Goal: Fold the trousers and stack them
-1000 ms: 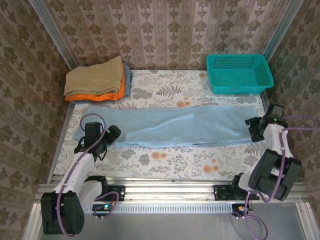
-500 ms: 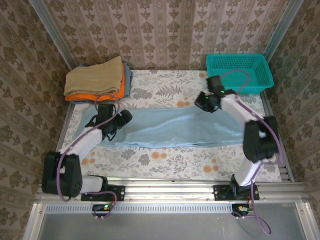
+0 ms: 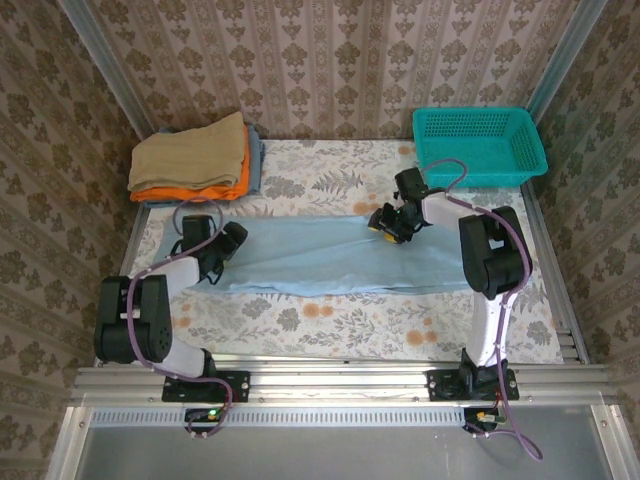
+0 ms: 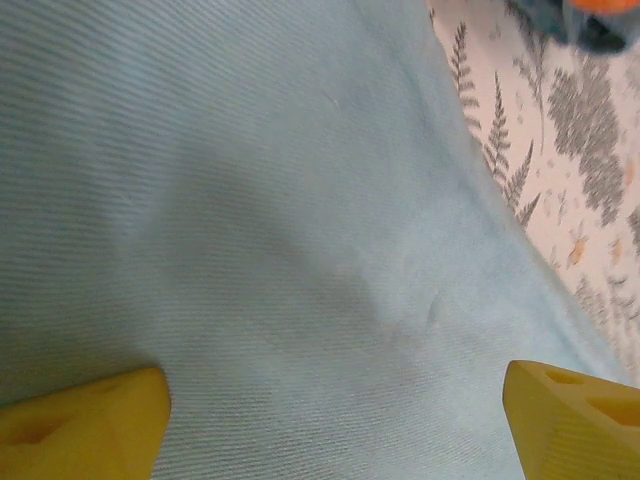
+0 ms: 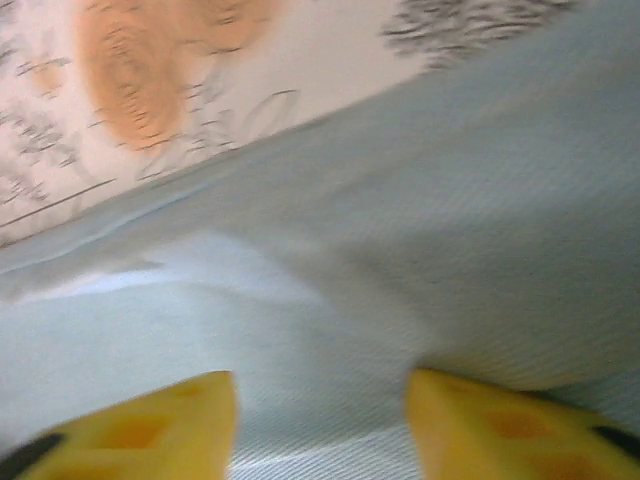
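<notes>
The pale sky-blue trousers (image 3: 330,258) lie stretched left to right across the middle of the table. My left gripper (image 3: 228,243) hovers low over their left end. In the left wrist view its yellow fingertips (image 4: 80,425) stand wide apart, so the left gripper (image 4: 330,430) is open with flat cloth (image 4: 300,200) below it. My right gripper (image 3: 385,225) is at the far edge of the trousers near their middle. In the right wrist view the right gripper (image 5: 320,420) is open, its fingers pressed onto rumpled blue cloth (image 5: 400,250) that bulges between them.
A stack of folded garments, tan over orange (image 3: 190,158), sits at the back left. A teal basket (image 3: 470,178) stands at the back right. The floral tablecloth (image 3: 330,180) shows beyond the trousers and along the near edge (image 3: 350,320).
The left arm moved a little toward the back over the trousers' left end. The right arm swung from the table's right edge to the trousers' far edge near the middle.
</notes>
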Motion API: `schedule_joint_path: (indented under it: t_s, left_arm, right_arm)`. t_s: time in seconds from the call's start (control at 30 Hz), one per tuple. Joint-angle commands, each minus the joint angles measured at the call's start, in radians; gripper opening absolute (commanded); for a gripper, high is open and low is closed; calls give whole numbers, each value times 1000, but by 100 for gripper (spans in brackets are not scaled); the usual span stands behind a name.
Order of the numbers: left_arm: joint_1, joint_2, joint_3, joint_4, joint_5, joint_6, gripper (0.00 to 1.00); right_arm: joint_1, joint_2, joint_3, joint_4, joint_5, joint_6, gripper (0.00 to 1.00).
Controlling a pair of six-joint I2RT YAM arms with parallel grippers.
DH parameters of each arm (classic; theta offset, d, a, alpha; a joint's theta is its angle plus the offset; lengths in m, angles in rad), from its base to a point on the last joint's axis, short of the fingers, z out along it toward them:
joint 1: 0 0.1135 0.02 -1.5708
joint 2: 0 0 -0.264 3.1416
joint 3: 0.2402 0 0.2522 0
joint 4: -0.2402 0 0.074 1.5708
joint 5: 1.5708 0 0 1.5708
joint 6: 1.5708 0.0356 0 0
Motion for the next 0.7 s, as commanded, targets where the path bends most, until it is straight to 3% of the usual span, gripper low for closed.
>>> schedule_joint_path:
  t_s: [0.0,0.2,0.4,0.53,0.67]
  left_arm:
    - [140,29,-70,-96,-93,7,88]
    - [271,18,-27,-177,-90,51,88]
    - [346,-4,72,-264,-114,105,89]
    - [276,-18,146,-303,-76,130,89]
    - [97,-104,210,-405,-124,174,91]
  right_arm:
    - [-2,2,-49,-90,27,-29,61]
    - [7,-123,-61,-101,-10,-11,62]
    - [4,-303,-138,-168,71,-31,62]
    - [4,-369,-184,-224,135,-84,60]
    - [10,-391,-240,-211,92,-85,57]
